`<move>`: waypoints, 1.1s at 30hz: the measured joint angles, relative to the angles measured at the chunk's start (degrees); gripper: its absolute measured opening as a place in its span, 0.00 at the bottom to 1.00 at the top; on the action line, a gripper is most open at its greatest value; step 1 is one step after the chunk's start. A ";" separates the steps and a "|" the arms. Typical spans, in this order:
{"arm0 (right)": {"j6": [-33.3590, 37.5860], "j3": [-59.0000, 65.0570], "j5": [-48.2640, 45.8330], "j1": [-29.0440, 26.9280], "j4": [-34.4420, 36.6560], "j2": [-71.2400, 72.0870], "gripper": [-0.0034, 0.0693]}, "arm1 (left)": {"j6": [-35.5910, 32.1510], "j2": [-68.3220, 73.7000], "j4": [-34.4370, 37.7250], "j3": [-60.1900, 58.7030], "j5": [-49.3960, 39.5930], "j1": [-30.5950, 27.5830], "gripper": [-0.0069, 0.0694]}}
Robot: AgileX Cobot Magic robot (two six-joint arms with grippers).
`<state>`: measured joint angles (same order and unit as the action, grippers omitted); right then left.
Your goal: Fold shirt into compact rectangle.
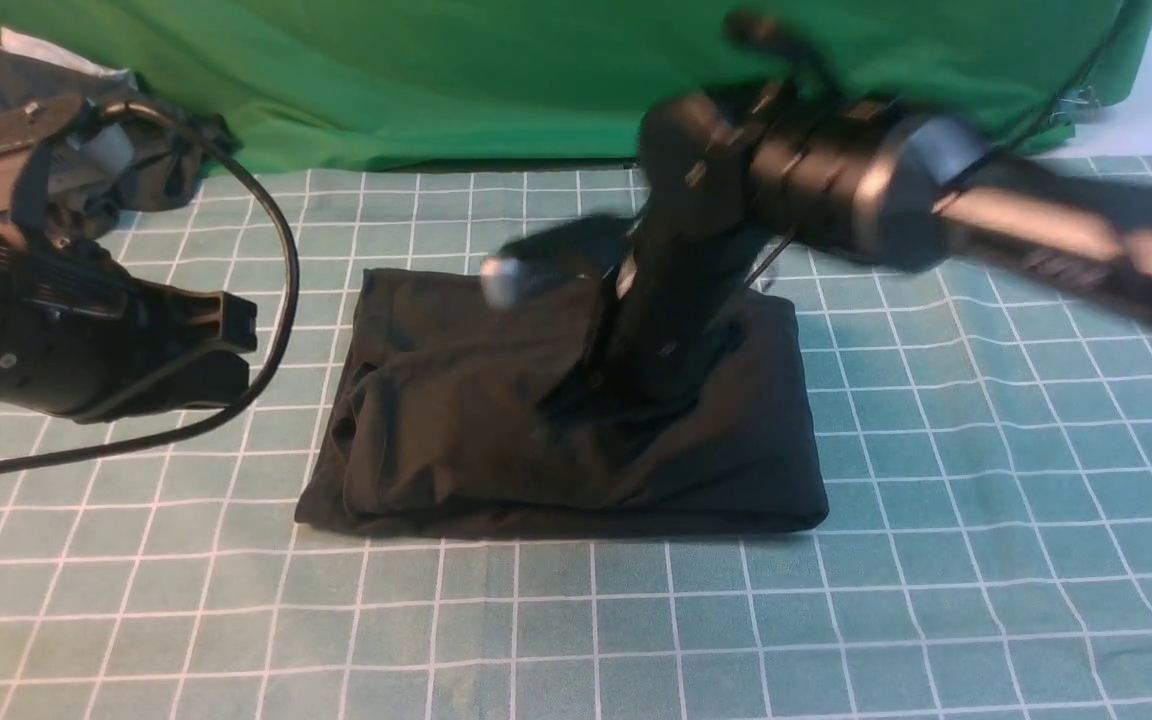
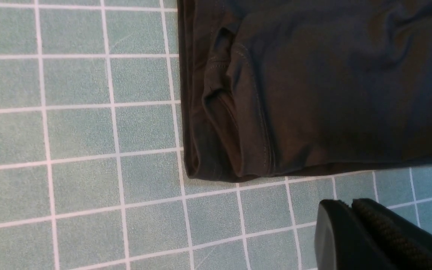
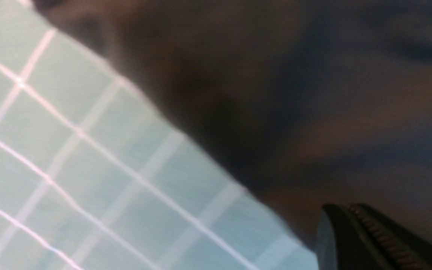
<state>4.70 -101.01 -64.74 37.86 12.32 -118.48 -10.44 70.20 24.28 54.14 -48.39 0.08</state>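
Front view: shirt (image 1: pixel 496 420), black, folded to a thick rectangle, lying mid-way on the teal grid mat (image 1: pixel 936 600); right gripper (image 1: pixel 636 375), blurred, tip down on the shirt's top, towards its near side; left gripper (image 1: pixel 236 325) off the cloth, near its left edge.
Left wrist view: folded corner of the shirt (image 2: pixel 313 93); left gripper (image 2: pixel 351 204) near it, not touching, fingers pressed together.
Right wrist view: blurred; right gripper (image 3: pixel 347 208) over the shirt (image 3: pixel 313 93), fingers together.

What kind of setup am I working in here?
Likely a lab bench for cloth-folding trials: a gridded teal mat bearing the black shirt, a green backdrop cloth behind it, and spare garments heaped at far left.
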 joint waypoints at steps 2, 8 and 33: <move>0.06 0.00 -0.85 -1.42 -1.25 1.89 0.08 | 0.00 0.00 0.82 0.00 0.09 0.00 0.10; 0.06 0.56 -4.27 -9.46 -2.04 6.36 0.08 | -0.03 0.98 3.46 0.00 6.96 6.12 0.10; 0.49 19.07 6.93 -9.86 2.45 3.57 0.08 | 5.56 29.47 -4.99 0.45 15.66 14.29 0.10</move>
<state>5.19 -81.94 -57.81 27.99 14.78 -114.91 -4.88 99.67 19.29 54.59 -32.73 14.37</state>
